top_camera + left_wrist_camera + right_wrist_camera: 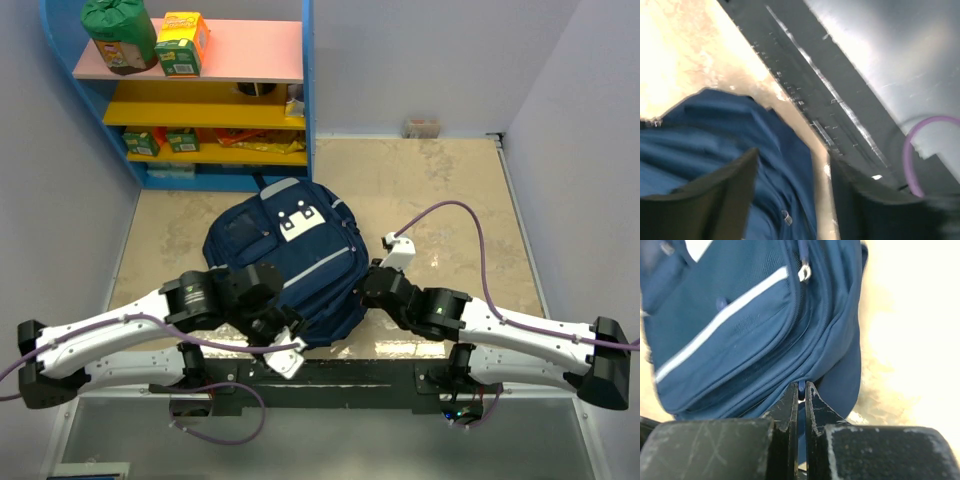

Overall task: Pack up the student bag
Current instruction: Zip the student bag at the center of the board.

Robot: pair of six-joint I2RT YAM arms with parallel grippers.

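The student bag was seen flat on the table, judged soft and floppy, best taken by a seam. One of its zipper pulls was pinched by the right gripper; the left gripper was spread, gripping nothing.

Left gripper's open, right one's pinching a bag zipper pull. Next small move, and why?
Probably lower the left gripper onto the small metal zipper pull lying between its fingers and close on it. The right gripper is shut on one of the student bag's other zipper pulls, anchoring it, while the left holds nothing.
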